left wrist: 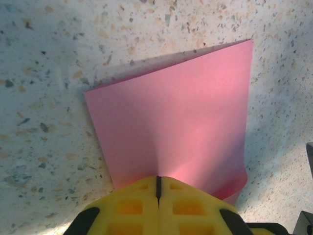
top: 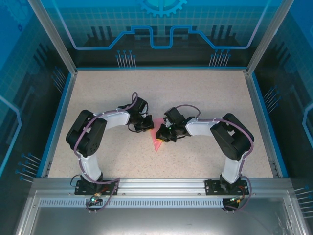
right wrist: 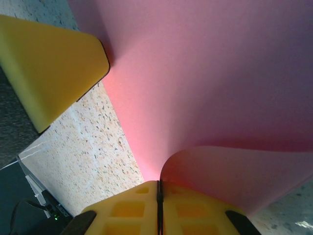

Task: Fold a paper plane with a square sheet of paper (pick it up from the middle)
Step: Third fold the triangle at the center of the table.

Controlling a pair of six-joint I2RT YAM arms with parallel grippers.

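Only one thin pink-red square sheet of paper lies mid speckled table; two grippers pinch its edges, left gripper and right gripper, fingers pressed together.

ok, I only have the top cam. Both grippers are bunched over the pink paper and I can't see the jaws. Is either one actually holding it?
Observer: Left wrist cam: the left gripper is shut on the near edge of the square sheet of paper, with a soft ridge running up from the pinch.
Operator: and the right?
Observer: Right wrist cam: the right gripper is shut on the sheet too, and one flap curls over beside its fingers.
Operator: any hard crease?
Observer: None that I can see. In the left wrist view the face of the sheet is smooth, just bowed.
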